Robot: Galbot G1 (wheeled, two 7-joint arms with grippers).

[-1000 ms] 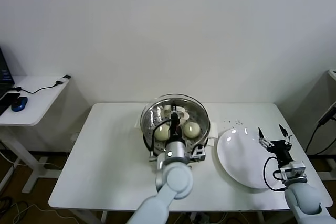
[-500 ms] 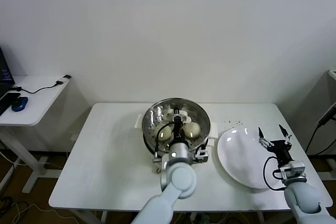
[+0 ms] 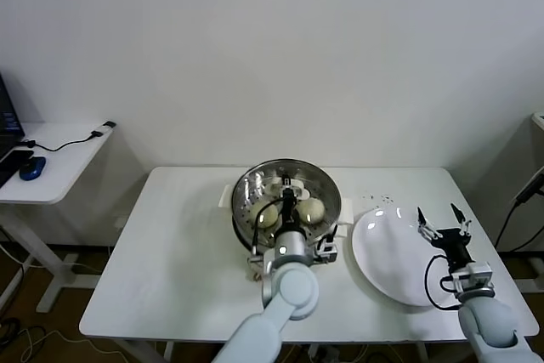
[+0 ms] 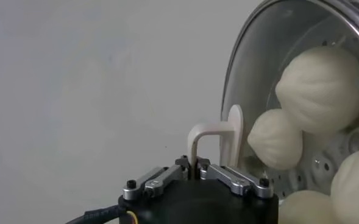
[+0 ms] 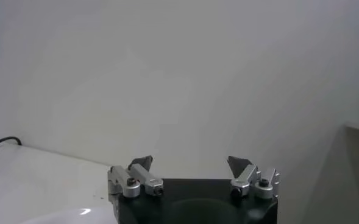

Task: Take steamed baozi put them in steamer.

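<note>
The steamer (image 3: pixel 327 186), a shiny steel pot, stands at the middle of the white table. Cream-white baozi (image 3: pixel 311 208) lie inside it. In the left wrist view several baozi (image 4: pixel 321 82) show through the round glass lid (image 4: pixel 270 55). My left gripper (image 3: pixel 289 196) is over the pot, shut on the lid's white handle (image 4: pixel 216 135); its fingers (image 4: pixel 228 175) meet around the handle. I cannot tell whether the lid rests on the pot. My right gripper (image 3: pixel 443 225) is open and empty above the white plate (image 3: pixel 382 252); its fingertips (image 5: pixel 144 162) stand wide apart.
The steamer's white base (image 3: pixel 333 248) juts out at the pot's front right. A small white side table (image 3: pixel 51 167) with a cable and a blue mouse (image 3: pixel 31 168) stands far left. The table's right edge (image 3: pixel 476 235) is close to the right gripper.
The left gripper, holding the lid, has shifted slightly right and lowered over the steamer. The right arm has not moved.
</note>
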